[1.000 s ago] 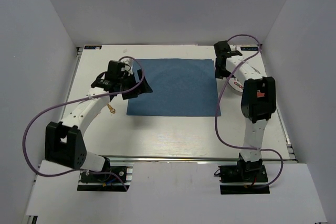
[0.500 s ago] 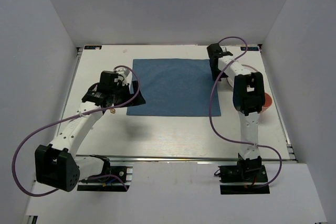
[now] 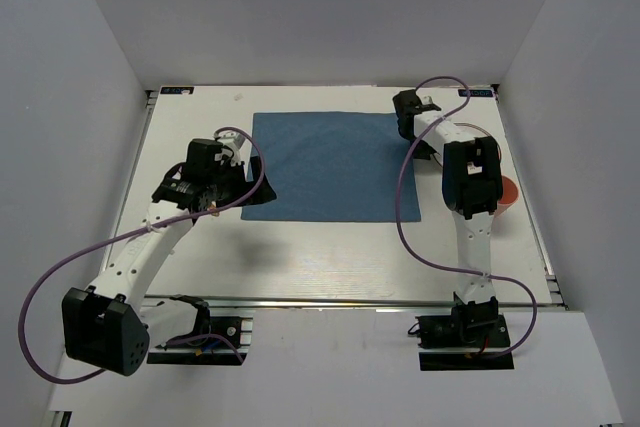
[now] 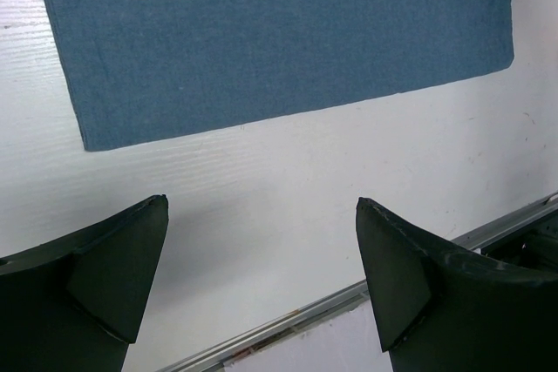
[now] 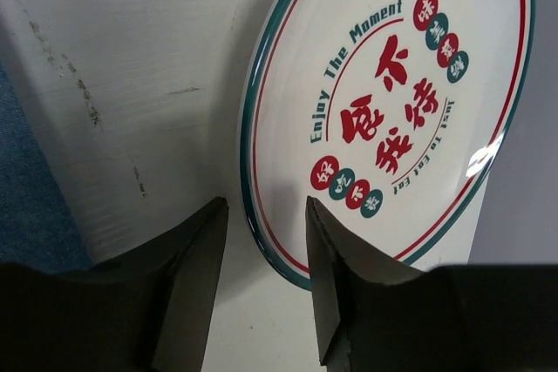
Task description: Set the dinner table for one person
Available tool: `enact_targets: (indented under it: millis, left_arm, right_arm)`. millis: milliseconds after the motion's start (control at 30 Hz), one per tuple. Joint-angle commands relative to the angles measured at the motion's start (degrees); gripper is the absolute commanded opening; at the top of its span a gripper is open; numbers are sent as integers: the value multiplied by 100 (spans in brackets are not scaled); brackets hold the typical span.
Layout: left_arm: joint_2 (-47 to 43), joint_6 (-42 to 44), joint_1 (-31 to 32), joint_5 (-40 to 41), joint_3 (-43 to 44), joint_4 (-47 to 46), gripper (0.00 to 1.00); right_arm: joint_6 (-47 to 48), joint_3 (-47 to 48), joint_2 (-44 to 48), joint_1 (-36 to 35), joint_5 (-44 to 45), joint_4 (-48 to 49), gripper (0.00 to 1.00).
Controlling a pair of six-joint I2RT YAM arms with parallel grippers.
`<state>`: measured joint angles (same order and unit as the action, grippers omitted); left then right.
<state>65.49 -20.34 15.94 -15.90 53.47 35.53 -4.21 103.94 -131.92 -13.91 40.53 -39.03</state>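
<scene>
Both arms extended, right tool astride plate rim, left tool spread

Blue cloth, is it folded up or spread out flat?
Spread out flat: the blue cloth lies smooth on the white table, with straight edges and no folds showing.

Plate — "Enjoy The Moment"

Top camera high behind, looking down on dinner table, left wrist view at 9 o'clock shares blue cloth, right wrist close on plate
</scene>
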Motion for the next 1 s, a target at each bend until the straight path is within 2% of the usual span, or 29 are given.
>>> enact_targets:
  millis: [0,67,200,300,367,533,700,967]
  left_arm:
    - [-221,74,23,-62,-74,-64,98]
    - [-204,83,23,-62,-74,-72,98]
    - [-195,83,23,-62,-65,-72,98]
    - [-195,83,23,-88,-65,-55,98]
    - [-204,74,23,-80,-74,-64,98]
    - [-230,65,23,-54,-74,-64,98]
    - [-335,56,-29,52,-91,-64,98]
    - [-318,-102,-30,658,-48,77,98]
  right_arm:
    - [-63,-199,8,55,-107,53,47]
    - [-28,-234,-9,46,-133,79,42]
    - [8,-331,17,81,-283,150,10]
    - [25,-374,87,55,-318,185,9]
    - [78,-366,157,38,-309,185,0]
    - [236,-313,394,-102,-73,150,0]
    - [394,-453,1044,-349,349,325,0]
    - [1255,-287,1572,-1008,1404,308,0]
